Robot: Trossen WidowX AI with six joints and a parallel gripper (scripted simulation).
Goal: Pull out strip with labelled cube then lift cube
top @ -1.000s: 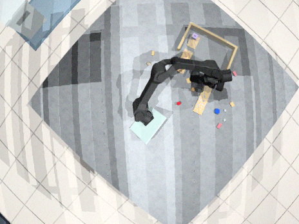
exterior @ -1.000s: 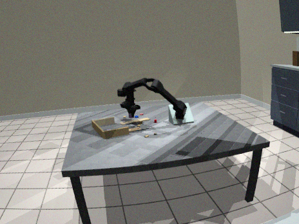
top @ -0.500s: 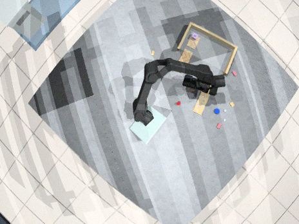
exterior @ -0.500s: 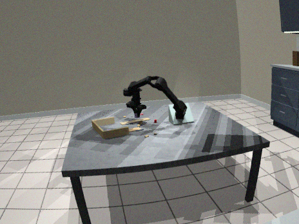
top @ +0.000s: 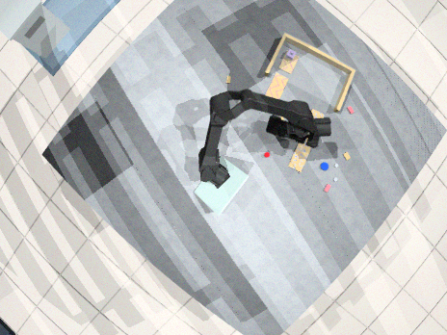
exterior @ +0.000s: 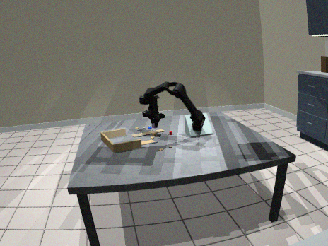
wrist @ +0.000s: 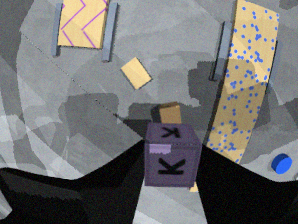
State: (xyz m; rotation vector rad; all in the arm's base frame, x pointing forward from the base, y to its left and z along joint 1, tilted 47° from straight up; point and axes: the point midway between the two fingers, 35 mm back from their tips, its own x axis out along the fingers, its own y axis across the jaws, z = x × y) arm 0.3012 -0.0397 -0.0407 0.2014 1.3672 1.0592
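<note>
My gripper is shut on a purple cube marked with a black K. The cube is between the fingertips, above the table. A tan strip with blue dots lies below and beside the gripper; the arm hides its middle in the top view. A tan strip with a purple zigzag lies farther left. A separate tan piece lies in line with it, with another purple cube at its far end.
A low wooden fence surrounds the far ends of the strips. Grey rails flank the strips. Small tan blocks, a blue disc, a red piece and pink blocks are scattered nearby. The arm stands on a mint plate.
</note>
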